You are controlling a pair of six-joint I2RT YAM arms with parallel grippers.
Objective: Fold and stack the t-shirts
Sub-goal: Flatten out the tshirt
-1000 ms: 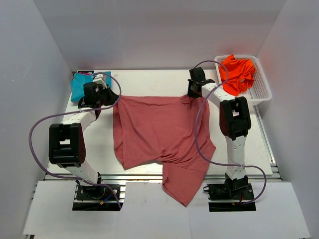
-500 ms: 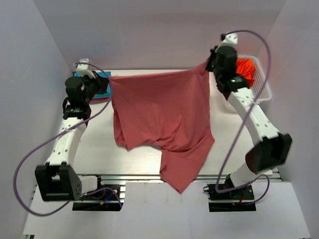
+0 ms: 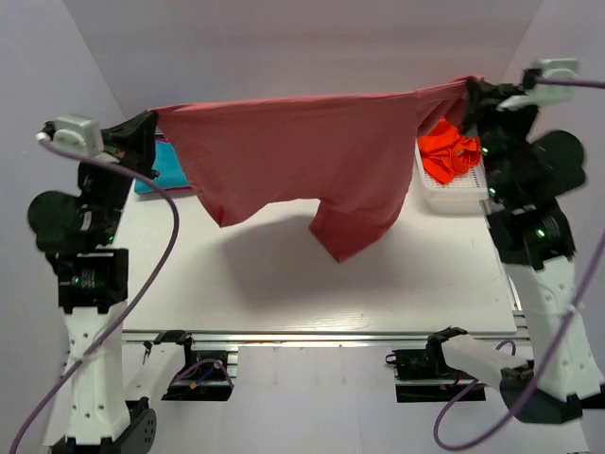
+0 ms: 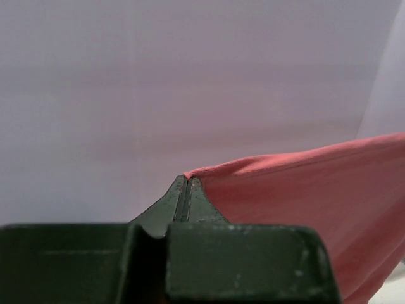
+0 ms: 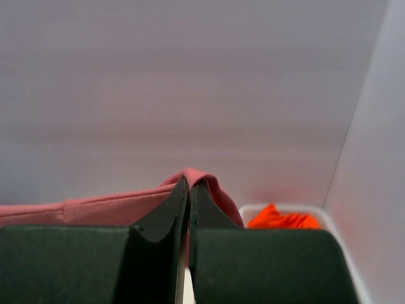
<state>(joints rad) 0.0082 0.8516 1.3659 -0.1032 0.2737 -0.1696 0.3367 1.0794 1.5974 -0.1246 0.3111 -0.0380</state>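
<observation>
While both arms are reaching high above the table [image 3: 284, 274], the salmon t-shirt [image 3: 302, 142] is hanging between them as a spread sheet. Its upper edge is running nearly taut from one claw to the other, and its lower part is dangling clear of the table top, with one corner hanging lowest. The left gripper [image 3: 146, 132] is pinching one top corner; in the left wrist view its fingers are pressing together with only a thin fold of cloth between them. The right gripper [image 3: 470, 95] is doing the same at the opposite corner, its jaws clamping a bunched bit of the salmon cloth. Holding the shirt this way is probably letting its own weight pull the creases out, so that it can be laid flat on the table for folding. The teal t-shirt [image 3: 168, 165] is lying at the table's far left corner, partly hidden behind the left arm — likely the base of the stack. The bright orange t-shirt [image 3: 449, 151] is sitting crumpled in the white mesh basket [image 3: 454, 194] at the table's far right corner.
</observation>
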